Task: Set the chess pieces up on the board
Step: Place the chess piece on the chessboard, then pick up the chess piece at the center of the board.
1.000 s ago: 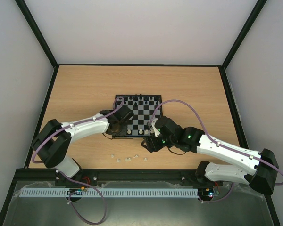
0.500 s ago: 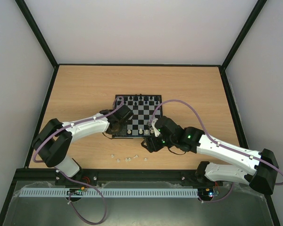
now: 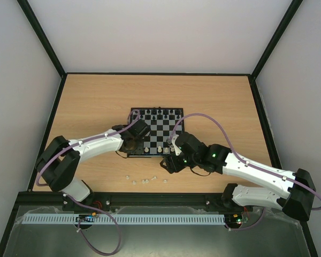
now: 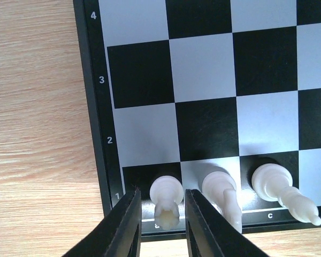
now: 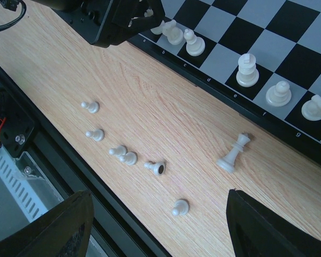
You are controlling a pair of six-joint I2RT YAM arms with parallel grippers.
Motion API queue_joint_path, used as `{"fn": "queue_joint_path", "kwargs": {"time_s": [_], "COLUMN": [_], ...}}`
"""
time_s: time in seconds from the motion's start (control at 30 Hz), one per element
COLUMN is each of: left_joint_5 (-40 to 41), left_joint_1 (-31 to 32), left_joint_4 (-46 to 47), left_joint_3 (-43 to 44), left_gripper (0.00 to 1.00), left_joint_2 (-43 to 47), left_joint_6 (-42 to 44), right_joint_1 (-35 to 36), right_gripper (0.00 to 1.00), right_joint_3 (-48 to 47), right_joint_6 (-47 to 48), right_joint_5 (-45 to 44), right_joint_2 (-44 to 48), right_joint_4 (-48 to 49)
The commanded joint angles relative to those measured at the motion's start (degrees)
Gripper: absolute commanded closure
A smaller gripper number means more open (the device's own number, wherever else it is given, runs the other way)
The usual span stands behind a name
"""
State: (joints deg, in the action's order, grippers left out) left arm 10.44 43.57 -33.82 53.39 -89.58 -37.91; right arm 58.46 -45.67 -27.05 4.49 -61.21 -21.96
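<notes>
Light wood worktop (image 3: 96, 101) inside a pale-walled enclosure w/ black frame posts; a small square black-and-pale checkered chessboard (image 3: 159, 131) sits about mid-worktop.

Left hand (image 4: 161, 193) is down at the board's near-left corner. Its two black fingers (image 4: 129, 219) straddle a small cream plastic rook (image 4: 166, 199), which stands upright on the corner square, file a, rank 1. Fingers are slightly parted w/ a thin gap showing each side of the rook, so not pinching it.

Just right of the rook on the same near row: cream knight (image 4: 223, 195), then cream bishop (image 4: 278, 187). Further along that row, seen from the right wrist: a taller cream crowned piece (image 5: 247, 69), a bishop-like piece (image 5: 279, 92) & a second knight (image 5: 315, 107), all upright. Small black pieces (image 3: 158, 113) line the board's far row.

Right hand (image 5: 159, 195) hovers off the board's near edge, toward its right half, fingers spread wide w/ nothing btwn them. Just off that near edge, one tall cream piece (image 5: 234, 152) lies on its side on the wood. Six tiny cream pawns (image 5: 123, 155) are scattered on the worktop further out from the board's near edge. One tipped pawn (image 5: 156, 167) shows its base; can't tell whether the rest stand or lie.
</notes>
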Motion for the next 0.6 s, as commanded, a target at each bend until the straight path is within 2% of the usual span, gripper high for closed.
{"fn": "queue_joint_path", "kwargs": {"time_s": [0.0, 0.37, 0.57], "left_joint_5": [1.56, 2.32, 1.10], "left_joint_1": [-0.33, -0.68, -0.60], "left_joint_4": [-2.23, -2.81, -1.48], "left_joint_3": [-0.09, -0.13, -0.42], "left_gripper": [0.73, 0.66, 0.57], "left_joint_2": [2.30, 5.11, 5.53], "left_joint_6": [-0.10, 0.14, 0.84], "right_joint_1": [-0.18, -0.18, -0.13], "right_gripper": [0.31, 0.31, 0.31], "right_joint_3": [0.76, 0.51, 0.49], "right_joint_6": [0.33, 0.42, 0.32], "right_joint_5": [0.27, 0.04, -0.68], "right_joint_2": [-0.47, -1.36, -1.70], "right_joint_4": [-0.50, -0.70, -0.81]}}
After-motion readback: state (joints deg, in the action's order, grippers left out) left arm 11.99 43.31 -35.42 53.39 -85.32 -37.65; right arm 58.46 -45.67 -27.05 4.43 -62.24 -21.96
